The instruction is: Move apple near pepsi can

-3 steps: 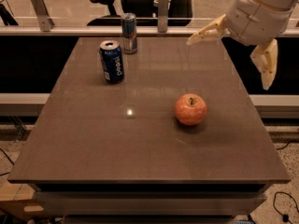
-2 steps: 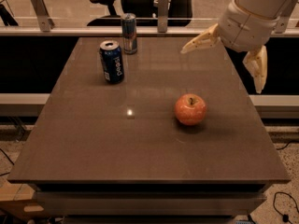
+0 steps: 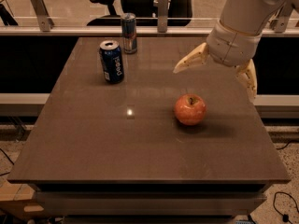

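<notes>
The red-orange apple sits on the brown table, right of centre. The dark blue pepsi can stands upright at the far left of the table, well apart from the apple. My gripper hangs above and just behind the apple, to its right, with its two cream fingers spread wide open and nothing between them. It does not touch the apple.
A slimmer blue-and-silver can stands at the table's far edge, behind the pepsi can. A railing with metal posts and an office chair lie beyond the table. The table's right edge is close to the gripper.
My gripper has moved left and down toward the apple, staying open. The apple and both cans have not moved.
</notes>
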